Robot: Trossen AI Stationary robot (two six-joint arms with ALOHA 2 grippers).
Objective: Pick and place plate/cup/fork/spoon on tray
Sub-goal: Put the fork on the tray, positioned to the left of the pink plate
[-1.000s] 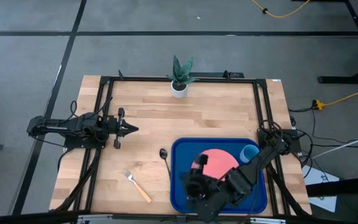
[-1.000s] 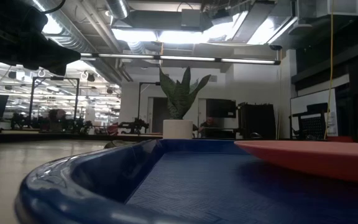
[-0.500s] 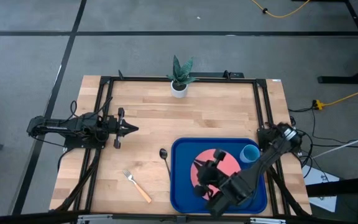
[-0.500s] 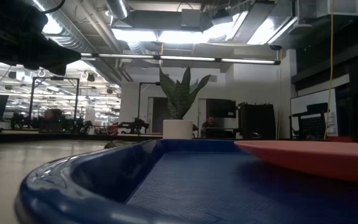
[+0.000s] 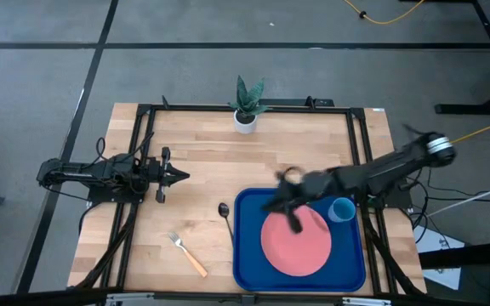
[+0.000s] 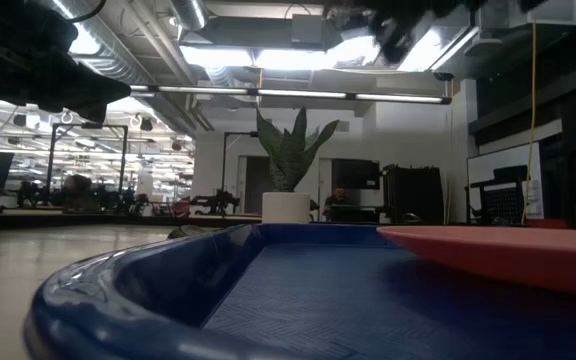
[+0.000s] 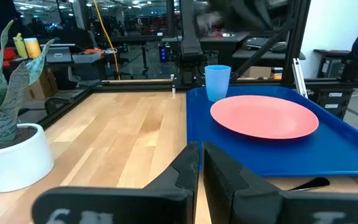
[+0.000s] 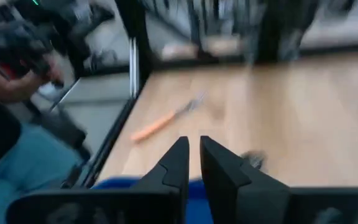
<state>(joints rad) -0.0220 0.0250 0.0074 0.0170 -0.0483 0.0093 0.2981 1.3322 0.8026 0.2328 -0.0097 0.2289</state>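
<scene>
The salmon-pink plate (image 5: 296, 240) lies flat in the deep-blue tray (image 5: 249, 212) at the near right of the table, and the light-blue cup (image 5: 342, 209) stands upright in the tray's far right corner. Left of the tray, the dark spoon (image 5: 225, 212) and the tan-handled fork (image 5: 187, 253) lie on the wood. My right gripper (image 5: 283, 204) hangs blurred above the tray's far edge, shut and holding nothing; its wrist view looks past its fingers (image 8: 194, 152) toward the fork (image 8: 166, 121). My left gripper (image 5: 181, 176) waits at the table's left, shut and level.
A white pot with a green plant (image 5: 245, 110) stands at the middle of the far edge. Black frame rails run along the table's left, far and right sides. Bare wood lies between my left gripper and the tray. A person's dark sleeve (image 8: 17, 155) shows beyond the table.
My right gripper has sunk from higher over the plate at the tray's near side and swung toward the far edge. It has come into the top of the low view. The plate stays flat in the tray and now shows almost whole.
</scene>
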